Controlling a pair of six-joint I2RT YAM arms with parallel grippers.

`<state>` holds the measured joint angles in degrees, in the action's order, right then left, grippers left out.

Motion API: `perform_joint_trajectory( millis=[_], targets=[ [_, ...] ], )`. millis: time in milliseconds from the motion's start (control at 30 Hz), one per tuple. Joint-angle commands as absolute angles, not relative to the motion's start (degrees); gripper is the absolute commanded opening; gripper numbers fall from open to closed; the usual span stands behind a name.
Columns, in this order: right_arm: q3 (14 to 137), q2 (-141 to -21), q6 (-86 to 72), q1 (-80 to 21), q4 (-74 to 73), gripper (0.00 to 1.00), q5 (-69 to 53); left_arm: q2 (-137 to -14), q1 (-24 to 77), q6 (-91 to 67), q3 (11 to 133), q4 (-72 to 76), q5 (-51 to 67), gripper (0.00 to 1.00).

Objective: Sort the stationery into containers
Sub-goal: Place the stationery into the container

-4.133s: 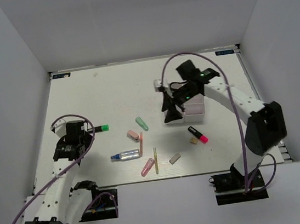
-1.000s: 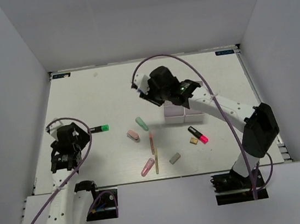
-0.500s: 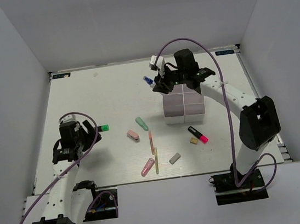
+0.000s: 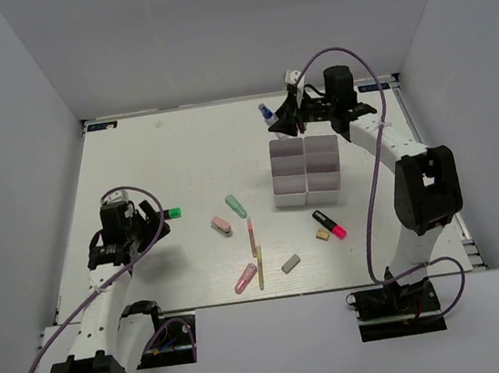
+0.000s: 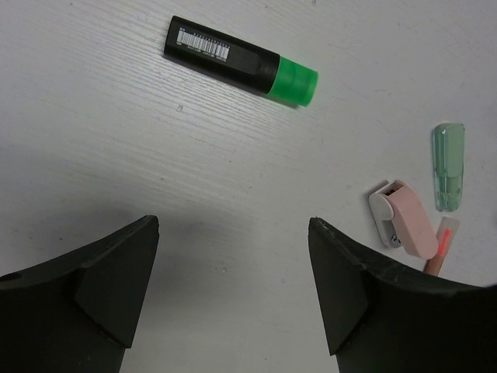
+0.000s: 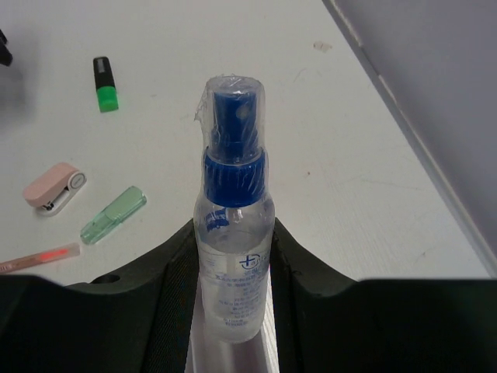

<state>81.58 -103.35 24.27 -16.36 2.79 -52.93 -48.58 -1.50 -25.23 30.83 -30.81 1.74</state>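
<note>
Swung to far side of bins with bottle clamped in right gripper; left gripper agape near green marker, stapler.

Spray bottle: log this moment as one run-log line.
right gripper: shut on spray bottle | position: by far-left corner of bins, not released | left gripper: open, near green marker

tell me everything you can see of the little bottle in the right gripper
A small clear plastic spray bottle with a ribbed blue collar and blue nozzle under a clear cap, and a blue printed mark on its body. The right gripper clamps its lower body from both sides, holding it off the table.
</note>
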Motion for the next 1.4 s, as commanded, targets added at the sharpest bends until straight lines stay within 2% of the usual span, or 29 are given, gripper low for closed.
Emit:
perform_joint_trajectory(
  millis=[0,333,1200,1300,1367],
  targets=[
    [80.3,-103.4,19.3,-14.9,14.3,0.0,-62.0,-48.6,-1.6,-24.5,32.8,-30.1,2.4,0.88],
    [76.9,-104.8,16.6,-12.7,19.3,0.0,-68.3,-49.4,-1.8,-24.4,33.1,-30.3,2.5,0.88],
    [77.5,-108.4,28.5,-11.7,8.1,0.0,-65.3,-49.5,-1.6,-24.4,33.1,-30.4,2.6,0.88],
    [77.3,-108.3,30.1,-11.9,5.8,0.13,-65.7,-49.7,-1.8,-24.5,33.1,-30.3,2.7,0.88],
    [77.2,-107.8,31.5,-11.7,4.1,0.29,-65.6,-49.7,-1.8,-24.5,33.2,-30.3,3.1,0.88]
  ],
)
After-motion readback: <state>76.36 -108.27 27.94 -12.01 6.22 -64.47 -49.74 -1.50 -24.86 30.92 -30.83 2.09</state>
